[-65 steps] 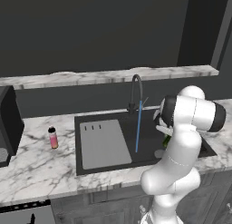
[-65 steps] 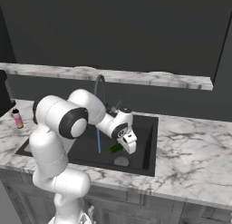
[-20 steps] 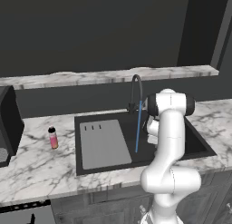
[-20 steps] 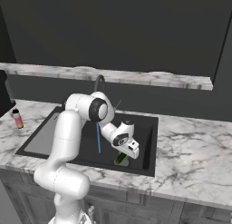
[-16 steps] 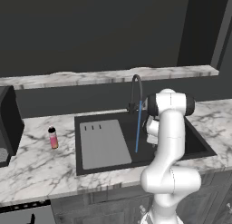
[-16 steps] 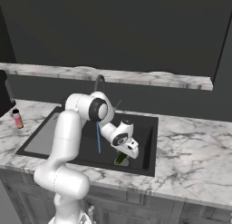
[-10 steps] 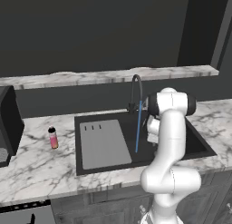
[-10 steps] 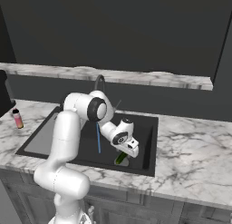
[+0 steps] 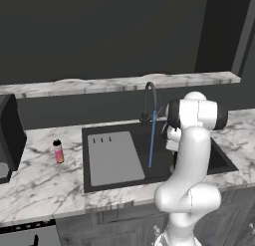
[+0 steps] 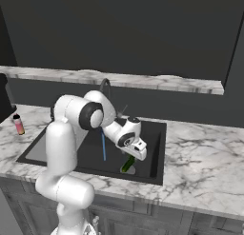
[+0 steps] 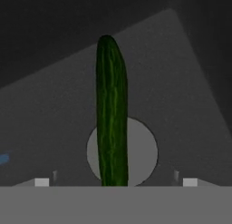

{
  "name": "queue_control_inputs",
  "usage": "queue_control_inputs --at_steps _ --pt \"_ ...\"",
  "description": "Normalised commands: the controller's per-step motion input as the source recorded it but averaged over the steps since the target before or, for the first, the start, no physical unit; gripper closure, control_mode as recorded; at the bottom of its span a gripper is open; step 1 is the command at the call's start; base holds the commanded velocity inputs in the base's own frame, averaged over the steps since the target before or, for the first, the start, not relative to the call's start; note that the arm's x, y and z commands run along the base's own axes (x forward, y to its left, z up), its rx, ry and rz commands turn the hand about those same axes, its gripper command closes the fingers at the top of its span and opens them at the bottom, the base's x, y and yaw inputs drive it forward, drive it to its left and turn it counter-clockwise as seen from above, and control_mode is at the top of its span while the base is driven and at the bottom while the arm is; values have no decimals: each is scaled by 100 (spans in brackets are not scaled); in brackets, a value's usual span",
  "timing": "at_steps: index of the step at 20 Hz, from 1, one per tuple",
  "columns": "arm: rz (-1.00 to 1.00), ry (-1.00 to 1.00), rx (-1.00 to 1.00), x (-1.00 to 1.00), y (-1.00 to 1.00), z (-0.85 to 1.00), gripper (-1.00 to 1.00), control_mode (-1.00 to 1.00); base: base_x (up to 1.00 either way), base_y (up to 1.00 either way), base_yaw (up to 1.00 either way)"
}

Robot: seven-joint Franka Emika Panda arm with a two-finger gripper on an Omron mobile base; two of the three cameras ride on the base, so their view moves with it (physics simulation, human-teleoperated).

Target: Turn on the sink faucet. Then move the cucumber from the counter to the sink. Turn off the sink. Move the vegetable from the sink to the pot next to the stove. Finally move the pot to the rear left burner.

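Observation:
The dark green cucumber (image 11: 112, 114) lies in the black sink (image 10: 90, 155), its near end over the round grey drain (image 11: 140, 150). My gripper (image 10: 138, 151) hangs low in the basin just above the cucumber (image 10: 127, 163). In the hand view my gripper (image 11: 116, 182) is open, its fingertips (image 11: 41, 182) standing wide on either side of the cucumber without touching it. The dark gooseneck faucet (image 9: 149, 98) pours a thin blue stream of water (image 9: 151, 143) into the sink (image 9: 219, 163). My arm hides the gripper in the left base view.
A grey drainboard panel (image 9: 114, 158) covers the sink's left half. A small pink bottle (image 9: 59, 151) stands on the white marble counter (image 9: 40, 185) to the left. A black appliance (image 9: 7, 135) sits at the far left. A marble ledge (image 9: 119, 83) runs behind the faucet.
About three seconds ago my gripper carried the cucumber above the sink's right side; it has since come down into the basin. Over the last second my arm has drawn up a little.

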Motion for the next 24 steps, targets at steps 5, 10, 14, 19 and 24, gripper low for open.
queue_control_inputs --at_steps 5,10,14,19,24 --pt "0 0 0 -22 -3 76 -100 -100 0 0 0" --pt "0 0 0 -22 -2 78 -100 -100 0 0 0" --pt "0 0 0 -25 -5 77 -100 -100 0 0 0" --pt "1 -3 0 -31 -9 72 -100 -100 0 0 0" --pt "7 -6 0 -29 -8 63 -100 -100 0 0 0"
